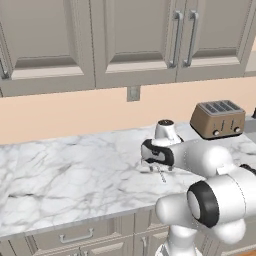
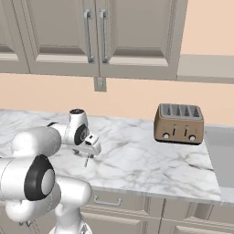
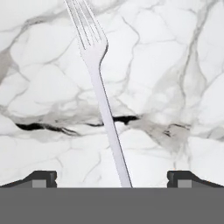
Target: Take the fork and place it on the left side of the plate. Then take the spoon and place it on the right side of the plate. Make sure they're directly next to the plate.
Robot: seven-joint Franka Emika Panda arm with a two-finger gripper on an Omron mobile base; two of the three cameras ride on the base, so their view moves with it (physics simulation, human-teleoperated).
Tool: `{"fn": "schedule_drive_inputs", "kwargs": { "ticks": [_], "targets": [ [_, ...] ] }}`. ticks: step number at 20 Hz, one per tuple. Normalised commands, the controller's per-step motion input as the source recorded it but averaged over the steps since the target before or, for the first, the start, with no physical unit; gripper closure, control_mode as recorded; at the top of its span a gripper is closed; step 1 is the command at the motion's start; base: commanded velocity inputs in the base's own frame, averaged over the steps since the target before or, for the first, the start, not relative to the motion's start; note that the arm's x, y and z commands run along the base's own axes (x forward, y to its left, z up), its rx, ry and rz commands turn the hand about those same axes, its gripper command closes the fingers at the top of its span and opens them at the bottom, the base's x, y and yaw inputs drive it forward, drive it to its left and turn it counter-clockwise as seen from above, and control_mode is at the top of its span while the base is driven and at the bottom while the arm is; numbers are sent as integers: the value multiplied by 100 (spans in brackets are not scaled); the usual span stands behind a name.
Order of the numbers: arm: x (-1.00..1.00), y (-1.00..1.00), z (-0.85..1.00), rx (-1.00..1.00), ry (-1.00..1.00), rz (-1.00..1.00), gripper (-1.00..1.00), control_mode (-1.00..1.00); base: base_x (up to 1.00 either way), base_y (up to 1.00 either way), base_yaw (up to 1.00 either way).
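Note:
The fork [image 3: 101,92] is a slim pale metal utensil lying flat on the white marble counter [image 1: 75,175]. Its prongs point toward the top of the hand view and its handle runs down between my fingertips. My gripper [image 3: 113,178] is open, one dark tip on each side of the handle and well clear of it. From the base cameras, the gripper [image 1: 157,171] [image 2: 87,156] hangs low over the counter's middle, pointing down, with a thin end of the fork [image 1: 162,176] [image 2: 86,162] showing beneath it. The plate and the spoon are out of view.
A brown four-slot toaster [image 1: 218,119] [image 2: 178,123] stands at the back right of the counter. Farther right is a grey sink [image 2: 224,155]. Wall cabinets [image 1: 135,40] hang above, and the counter's front edge [image 2: 137,185] runs close to the arm.

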Motion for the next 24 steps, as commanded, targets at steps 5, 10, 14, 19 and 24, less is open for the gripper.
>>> {"fn": "schedule_drive_inputs", "kwargs": {
  "ticks": [5,10,14,19,24],
  "targets": [
    [58,-7,-1,0,15,6,-100,-100,0,0,0],
    [35,5,-23,-4,-1,9,-100,-100,0,0,0],
    [24,10,-24,-7,-3,7,-100,-100,0,0,0],
    [20,2,-19,-1,0,2,-100,-100,0,0,0],
    [4,0,-5,0,8,0,-100,-100,0,0,0]
  ]
}}
